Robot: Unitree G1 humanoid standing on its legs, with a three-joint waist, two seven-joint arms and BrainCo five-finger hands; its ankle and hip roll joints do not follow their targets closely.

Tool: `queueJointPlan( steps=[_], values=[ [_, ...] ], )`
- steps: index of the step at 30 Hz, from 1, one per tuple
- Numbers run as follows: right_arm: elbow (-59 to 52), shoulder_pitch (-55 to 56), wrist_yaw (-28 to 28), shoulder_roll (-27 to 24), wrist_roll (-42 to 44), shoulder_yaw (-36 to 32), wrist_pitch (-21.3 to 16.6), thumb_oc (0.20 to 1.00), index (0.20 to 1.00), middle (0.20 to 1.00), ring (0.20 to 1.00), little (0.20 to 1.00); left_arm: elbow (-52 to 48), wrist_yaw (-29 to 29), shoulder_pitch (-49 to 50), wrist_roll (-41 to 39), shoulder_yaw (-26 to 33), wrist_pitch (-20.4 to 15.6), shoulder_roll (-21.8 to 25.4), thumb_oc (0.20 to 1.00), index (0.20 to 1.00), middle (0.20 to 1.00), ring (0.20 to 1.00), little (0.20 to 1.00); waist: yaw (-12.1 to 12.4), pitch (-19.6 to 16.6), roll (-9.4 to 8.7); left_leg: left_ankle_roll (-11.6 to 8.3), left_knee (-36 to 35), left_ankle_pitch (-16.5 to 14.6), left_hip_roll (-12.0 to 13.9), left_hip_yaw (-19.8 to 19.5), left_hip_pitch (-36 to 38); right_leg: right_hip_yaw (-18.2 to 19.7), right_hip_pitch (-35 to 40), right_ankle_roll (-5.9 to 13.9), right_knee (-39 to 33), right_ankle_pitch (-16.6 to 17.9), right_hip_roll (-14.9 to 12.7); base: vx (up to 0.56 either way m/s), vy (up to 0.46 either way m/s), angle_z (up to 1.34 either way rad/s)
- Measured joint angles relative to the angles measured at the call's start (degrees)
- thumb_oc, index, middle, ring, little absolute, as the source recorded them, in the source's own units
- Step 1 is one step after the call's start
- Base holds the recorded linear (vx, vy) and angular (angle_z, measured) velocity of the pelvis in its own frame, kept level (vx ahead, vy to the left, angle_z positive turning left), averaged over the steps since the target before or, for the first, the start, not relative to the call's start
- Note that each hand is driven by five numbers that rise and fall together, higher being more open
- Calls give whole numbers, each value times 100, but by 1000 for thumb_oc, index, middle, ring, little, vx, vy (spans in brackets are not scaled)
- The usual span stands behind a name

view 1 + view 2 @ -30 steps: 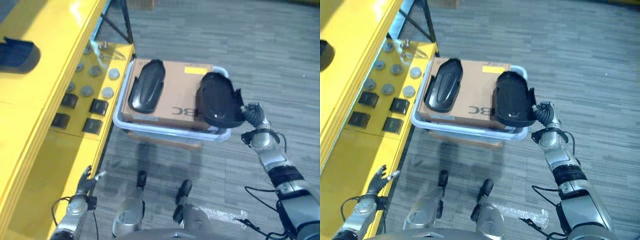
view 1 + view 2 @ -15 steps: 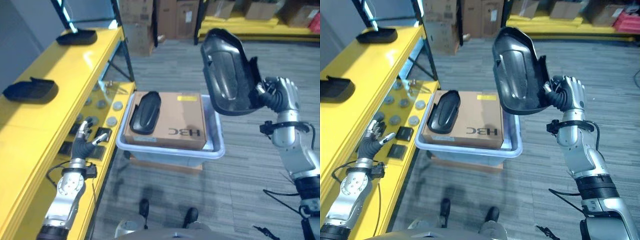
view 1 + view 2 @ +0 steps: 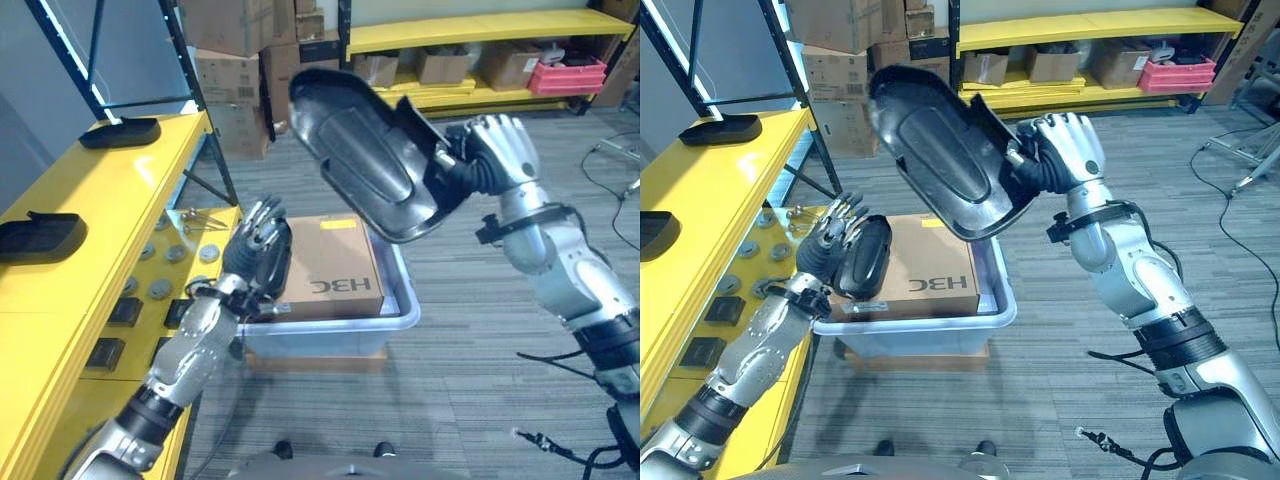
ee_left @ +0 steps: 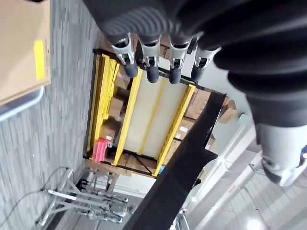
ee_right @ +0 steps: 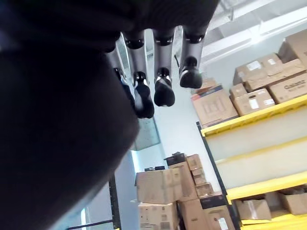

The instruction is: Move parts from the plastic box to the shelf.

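Right hand: grasping a black part, holding it high above the plastic box.
Left hand: released — fingers straight, near second black part lying on the cardboard box.
Shelf: standing at left.

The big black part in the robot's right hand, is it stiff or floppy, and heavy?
The black part looks like a stiff moulded shell: held at one edge by the right hand, it juts out without sagging. Probably light for its size, since one hand carries it. Its glossy surface may be slippery.
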Motion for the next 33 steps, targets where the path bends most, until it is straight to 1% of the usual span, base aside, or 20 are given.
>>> queueJointPlan(
  steps=[6,8,13,16,19,22,30,31,32,33],
  values=[
    [-39,-95,0,230,-6,188,-55,200,200,200,200,200,6,26,1,-367,-195,9,-27,1000,1000,1000,1000,1000,48,-20,-47,11,0,-18,0,3,75,15,71,2,0,-18,0,0,0,0],
    [-39,-95,1,445,-3,303,-57,200,200,200,200,200,11,26,-3,-494,-227,52,-15,1000,1000,1000,1000,1000,53,-25,-58,11,0,-18,-2,6,92,15,88,4,0,-14,-1,0,0,0],
    [-46,-96,7,768,6,489,-52,200,200,200,200,200,12,54,-8,-687,-240,100,-15,1000,1000,1000,1000,1000,88,-27,-55,14,-2,-21,-2,4,152,11,151,2,0,-19,-3,0,0,0],
    [-48,-272,118,821,14,916,-55,200,200,200,200,200,11,70,-83,-694,-357,102,38,1000,1000,1000,1000,1000,90,-28,-54,19,-2,-23,-2,4,147,16,141,-1,0,-16,-5,0,0,0],
    [-48,-432,221,857,7,1156,-97,200,200,200,200,200,11,71,-225,-694,-471,104,64,1000,1000,1000,1000,1000,117,-29,-54,47,-2,-42,-2,-1,141,12,140,-4,0,-15,-5,0,0,0],
    [-48,-498,254,836,4,1275,-86,200,200,200,200,200,9,78,-399,-694,-497,94,107,1000,1000,1000,1000,1000,157,-32,-57,46,-2,-41,-3,-7,138,2,143,-4,0,-15,-6,0,0,0],
    [-39,-588,356,833,1,1368,-63,200,200,200,200,200,13,158,-421,-690,-507,94,109,1000,1000,1000,1000,1000,176,-33,-60,15,28,-21,-5,-7,134,-12,145,-21,12,-2,-6,0,0,0],
    [-39,-589,357,835,1,1372,-63,200,200,200,200,200,13,165,-421,-686,-508,93,107,705,705,705,705,705,182,-35,-64,15,28,-21,-5,-6,133,-13,145,-21,19,-2,-6,0,0,0],
    [-39,-589,358,835,1,1389,-56,200,200,200,200,200,13,172,-421,-686,-509,88,106,705,705,705,705,705,183,-41,-74,15,28,-21,-5,-8,130,-15,144,-20,18,-3,-6,0,0,0],
    [-39,-589,359,834,2,1407,-54,200,200,200,200,200,18,184,-421,-685,-508,87,106,580,580,580,580,580,186,-46,-83,15,28,-21,-5,-9,131,-15,144,-20,18,-3,-5,0,0,0]
  ],
)
